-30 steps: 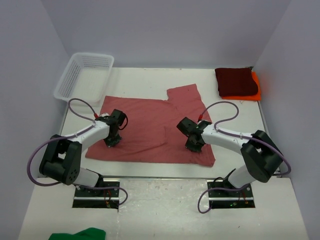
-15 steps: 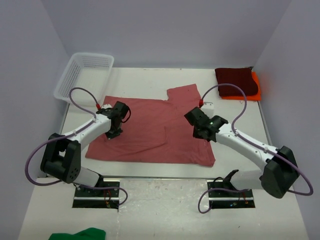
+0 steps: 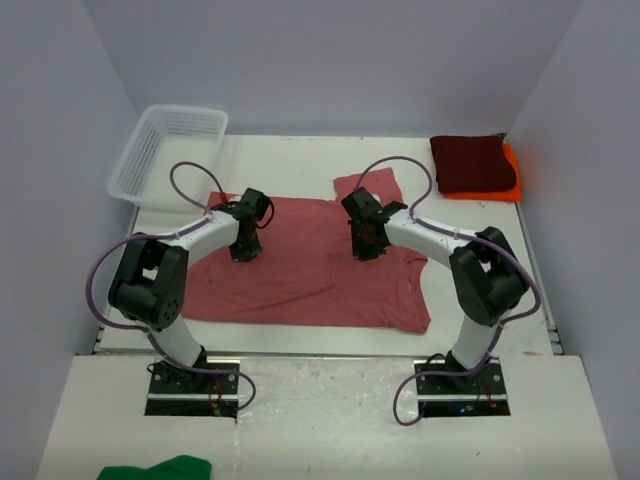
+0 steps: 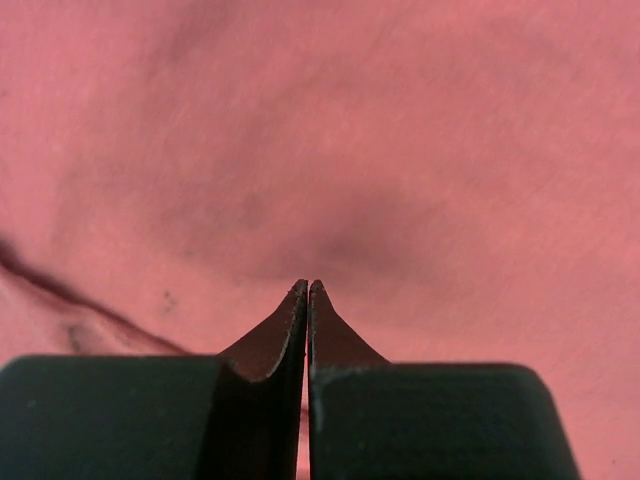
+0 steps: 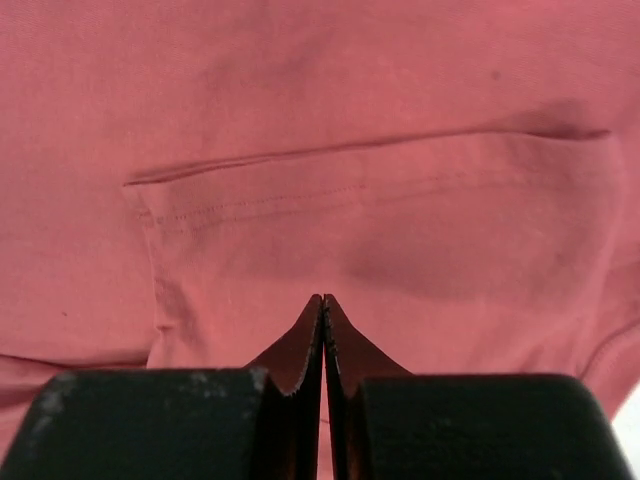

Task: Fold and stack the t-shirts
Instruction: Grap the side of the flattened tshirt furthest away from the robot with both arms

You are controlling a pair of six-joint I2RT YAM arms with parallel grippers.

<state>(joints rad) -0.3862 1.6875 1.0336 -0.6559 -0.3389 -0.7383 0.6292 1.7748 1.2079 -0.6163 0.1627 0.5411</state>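
On the far left of the table (image 3: 290, 150) the basket (image 3: 165, 150) sat where it had been a second before, and the green cloth (image 3: 160, 468) at the near edge had not shifted either. The left gripper (image 3: 244, 254) had moved: a second earlier it was over the near left part of the rose shirt (image 3: 300, 280), and now it was farther out, over the shirt's far left part, below its far edge. The shirt itself was spread flat across the middle of the table in much the same place. The right gripper (image 3: 363, 250) had likewise gone from the near right part of the shirt to a spot farther out and more toward the middle, just below the right sleeve that juts toward the far edge. At the far right corner the maroon shirt (image 3: 470, 163) lay folded on top of the orange shirt (image 3: 511, 178), both unchanged and well apart from the arms.

From the left wrist, we saw the left gripper (image 4: 307, 285) clenched, its two fingers (image 4: 270, 340) pressed together with nothing between them, pointing down at smooth rose cloth (image 4: 420, 140). From the right wrist, the right gripper (image 5: 322, 298) was clenched the same way and held nothing, hanging over a stitched hem (image 5: 250, 205) of the shirt (image 5: 300, 80). We could not tell whether either pair of tips touched the cloth.
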